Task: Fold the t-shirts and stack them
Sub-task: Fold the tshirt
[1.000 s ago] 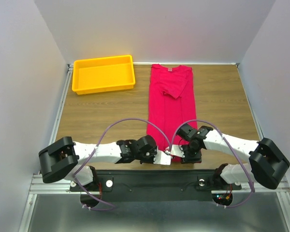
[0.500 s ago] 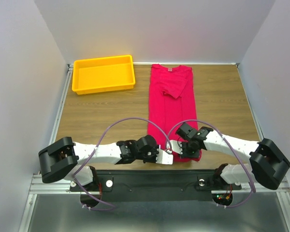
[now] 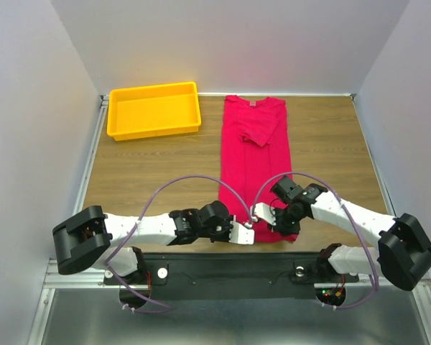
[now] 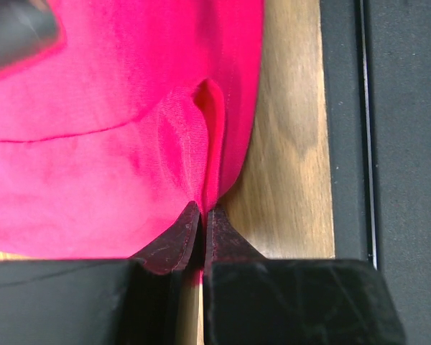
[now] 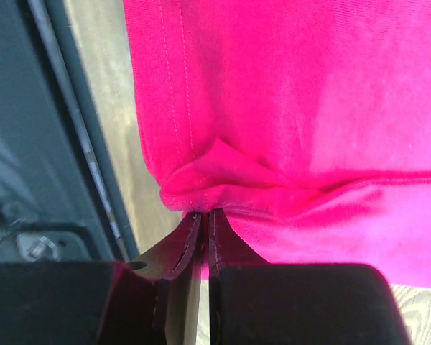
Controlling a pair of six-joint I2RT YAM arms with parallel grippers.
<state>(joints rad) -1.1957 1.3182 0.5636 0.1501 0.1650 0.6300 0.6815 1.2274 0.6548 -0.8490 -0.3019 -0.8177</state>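
Top external view: a crimson-pink t-shirt (image 3: 255, 154) lies flat as a narrow strip from the far edge to the near edge of the wooden surface (image 3: 151, 172). Its small neck label (image 3: 253, 103) is too small to read. A yellow tray (image 3: 154, 109) sits at the far left, and bare wood flanks the cloth on both sides. Both arms reach low and inward, with left claw (image 3: 246, 236) and right claw (image 3: 258, 215) close together at the hem. Left wrist view: the claw is pinched tight on a raised hem fold beside the surface's near edge. Right wrist view: the claw is closed on bunched hem cloth.
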